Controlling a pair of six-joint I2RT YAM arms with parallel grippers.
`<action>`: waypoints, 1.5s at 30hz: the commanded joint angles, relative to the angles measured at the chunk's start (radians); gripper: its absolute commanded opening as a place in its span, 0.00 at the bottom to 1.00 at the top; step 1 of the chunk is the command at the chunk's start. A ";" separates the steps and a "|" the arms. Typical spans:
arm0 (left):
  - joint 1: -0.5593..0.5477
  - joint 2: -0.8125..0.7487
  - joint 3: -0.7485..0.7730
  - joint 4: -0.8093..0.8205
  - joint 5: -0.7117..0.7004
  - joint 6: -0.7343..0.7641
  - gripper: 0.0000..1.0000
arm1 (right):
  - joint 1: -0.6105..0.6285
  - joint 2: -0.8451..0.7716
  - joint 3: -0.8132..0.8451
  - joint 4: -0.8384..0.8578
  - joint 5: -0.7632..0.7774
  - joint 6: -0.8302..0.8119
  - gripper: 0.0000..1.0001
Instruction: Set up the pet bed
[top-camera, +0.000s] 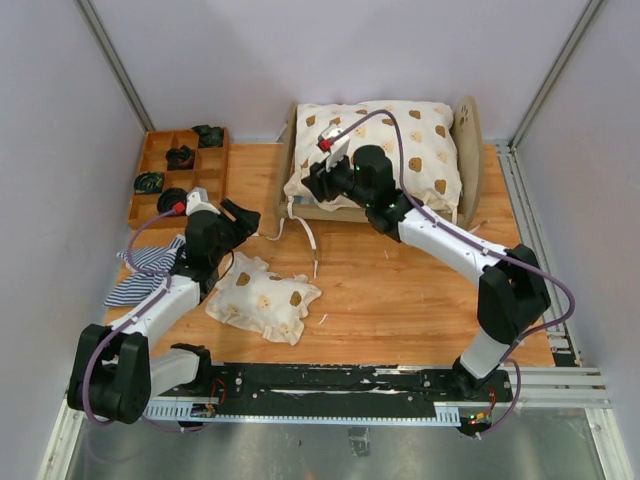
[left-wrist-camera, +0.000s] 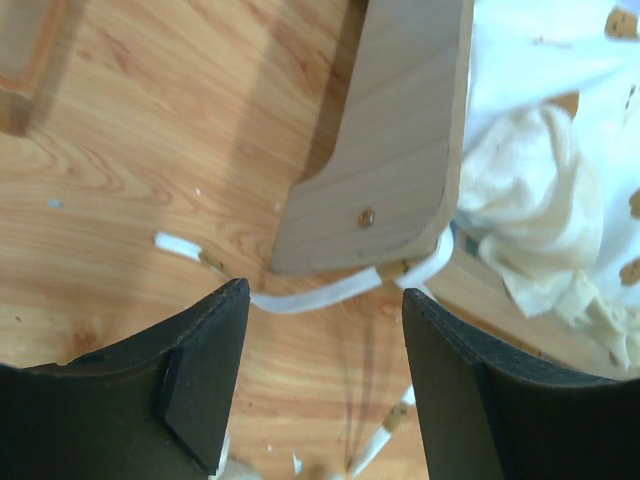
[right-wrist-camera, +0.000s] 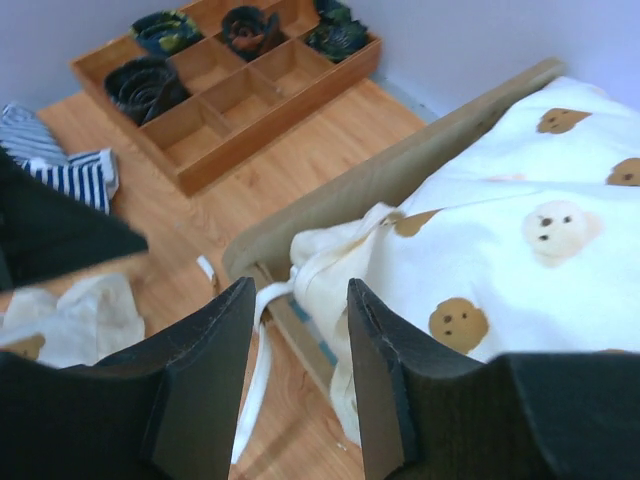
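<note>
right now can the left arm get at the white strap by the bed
Probably yes. The left gripper is open and the strap lies on the table just ahead of its fingers, uncovered. One end runs round the bed's front corner to the white fabric inside.

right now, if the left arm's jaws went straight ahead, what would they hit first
Probably the white fabric tie, then the light plywood end board of the pet bed just behind it; depth is unclear.
</note>
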 joint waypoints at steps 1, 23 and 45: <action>0.003 -0.007 -0.045 0.047 0.178 0.040 0.67 | 0.035 0.071 0.153 -0.252 0.187 0.125 0.46; 0.003 -0.064 -0.187 0.120 0.308 0.082 0.67 | 0.053 0.495 0.765 -0.626 0.285 0.039 0.16; 0.003 -0.025 -0.206 0.101 0.143 -0.057 0.62 | 0.164 0.356 0.472 -0.533 -0.081 -0.227 0.04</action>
